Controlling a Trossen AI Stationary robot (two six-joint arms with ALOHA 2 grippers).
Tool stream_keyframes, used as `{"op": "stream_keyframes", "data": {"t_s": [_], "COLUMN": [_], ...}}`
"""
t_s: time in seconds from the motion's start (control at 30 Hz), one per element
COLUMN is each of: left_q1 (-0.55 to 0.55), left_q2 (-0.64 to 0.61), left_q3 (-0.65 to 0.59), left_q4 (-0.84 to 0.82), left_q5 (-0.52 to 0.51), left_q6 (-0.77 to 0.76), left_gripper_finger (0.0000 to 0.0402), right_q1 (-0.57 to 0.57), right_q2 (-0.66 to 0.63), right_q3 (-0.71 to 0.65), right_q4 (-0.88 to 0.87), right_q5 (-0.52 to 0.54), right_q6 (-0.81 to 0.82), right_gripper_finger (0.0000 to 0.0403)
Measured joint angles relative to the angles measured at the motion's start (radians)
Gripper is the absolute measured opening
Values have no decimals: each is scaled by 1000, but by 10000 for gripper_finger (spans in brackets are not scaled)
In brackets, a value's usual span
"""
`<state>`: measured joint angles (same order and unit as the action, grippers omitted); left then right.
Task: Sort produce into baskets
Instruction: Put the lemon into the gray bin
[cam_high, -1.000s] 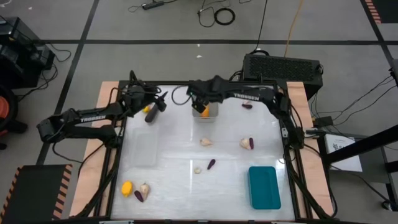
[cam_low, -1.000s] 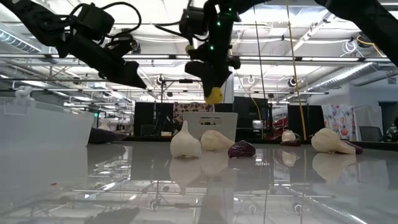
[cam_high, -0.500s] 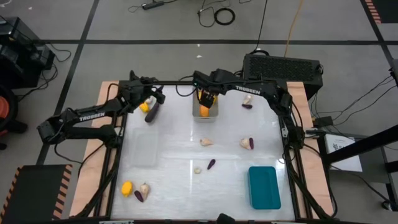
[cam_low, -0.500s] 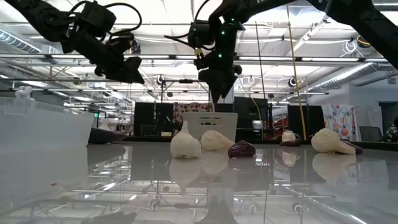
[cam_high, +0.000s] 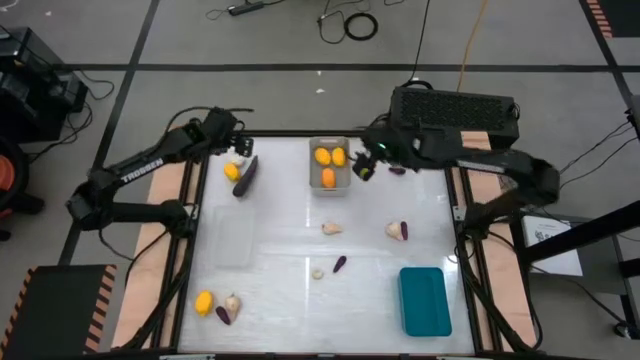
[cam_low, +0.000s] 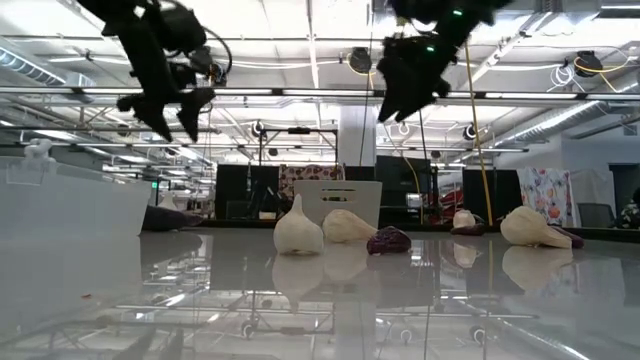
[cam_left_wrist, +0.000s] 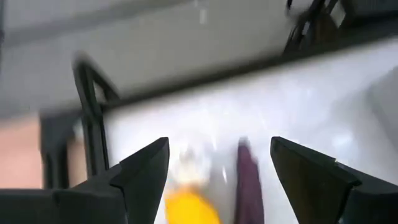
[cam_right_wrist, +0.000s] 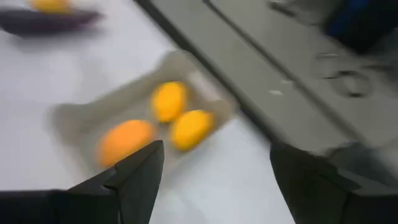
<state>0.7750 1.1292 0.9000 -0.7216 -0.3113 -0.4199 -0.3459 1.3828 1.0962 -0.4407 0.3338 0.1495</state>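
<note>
Nearest the front edge of the white table (cam_high: 290, 250), a yellow fruit (cam_high: 204, 301), a garlic bulb (cam_high: 233, 302) and a small purple eggplant piece (cam_high: 223, 315) lie close together at the left corner; the teal basket (cam_high: 425, 300) sits at the right corner. The clear basket (cam_high: 229, 235) stands toward the left side. Mid-table lie a small garlic piece (cam_high: 318, 273), a purple piece (cam_high: 340, 264), a garlic bulb (cam_high: 331, 228) and a garlic bulb (cam_high: 397, 231) touching a purple piece. At the far edge, the grey basket (cam_high: 330, 166) holds three yellow-orange fruits (cam_right_wrist: 153, 119). The right gripper (cam_high: 366, 166) hangs just right of this basket, fingers spread wide and empty. The left gripper (cam_high: 238, 148), likewise wide open and empty, hovers above a yellow fruit (cam_left_wrist: 189, 205) and a long eggplant (cam_left_wrist: 249, 182) at the far left. Another purple piece (cam_high: 398, 170) lies far right.
</note>
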Motion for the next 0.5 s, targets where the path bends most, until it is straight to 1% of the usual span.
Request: {"op": "stream_keyframes", "data": {"t_s": [0.1,0.17,0.23,0.33,0.5], "left_q1": [31,45,55,62,63], "left_q2": [66,119,169,233,319], "left_q3": [-6,-7,-7,-7,-8], "left_q4": [-77,-122,-138,-141,-173], "left_q5": [83,115,138,164,163], "left_q6": [-55,-66,-70,-72,-72], "left_gripper_finger": [287,287,287,287,287], "right_q1": [22,41,55,69,86], "right_q2": [-111,-170,-209,-243,-252], "right_q3": [-176,-258,-315,-355,-360], "right_q4": [175,250,274,278,281], "right_q5": [-84,-102,-102,-101,-101], "right_q6": [66,95,121,149,147], "right_gripper_finger": [286,286,286,286,286]}}
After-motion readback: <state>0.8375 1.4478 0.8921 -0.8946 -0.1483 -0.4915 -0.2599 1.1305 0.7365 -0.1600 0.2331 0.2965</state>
